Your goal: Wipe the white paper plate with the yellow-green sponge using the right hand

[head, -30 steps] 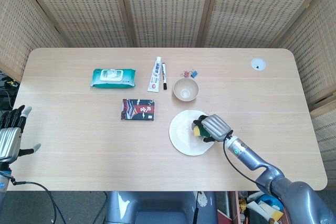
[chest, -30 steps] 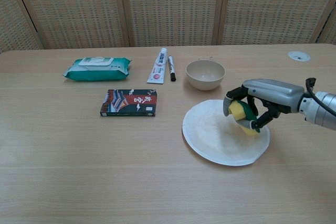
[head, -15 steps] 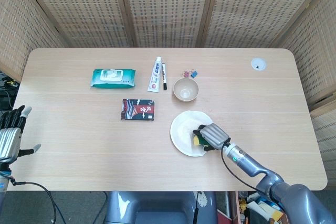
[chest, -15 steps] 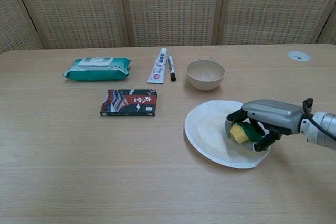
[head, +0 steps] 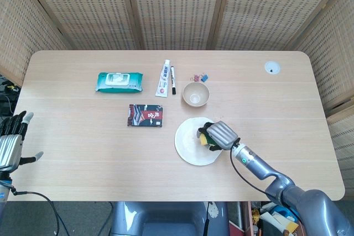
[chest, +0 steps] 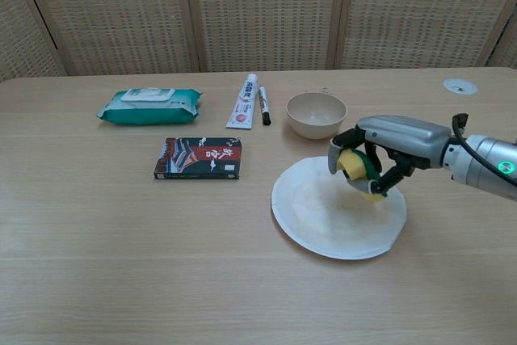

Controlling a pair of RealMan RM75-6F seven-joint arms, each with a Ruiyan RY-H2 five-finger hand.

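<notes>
The white paper plate (head: 191, 146) (chest: 327, 220) lies flat on the table, just in front of the beige bowl. My right hand (head: 218, 135) (chest: 386, 148) grips the yellow-green sponge (head: 204, 139) (chest: 358, 170) and holds it over the plate's far right part; whether the sponge touches the plate I cannot tell. My left hand (head: 12, 139) hangs at the table's left edge, fingers apart and empty, seen only in the head view.
A beige bowl (head: 196, 94) (chest: 316, 113) stands right behind the plate. Further left lie a dark card box (chest: 198, 157), a wet-wipes pack (chest: 149, 106), a white tube (chest: 245, 101) and a black marker (chest: 263, 105). Small clips (head: 200, 77) sit behind the bowl.
My right hand has barely moved and still holds the sponge over the plate's right part. The plate has slid slightly to the left.
</notes>
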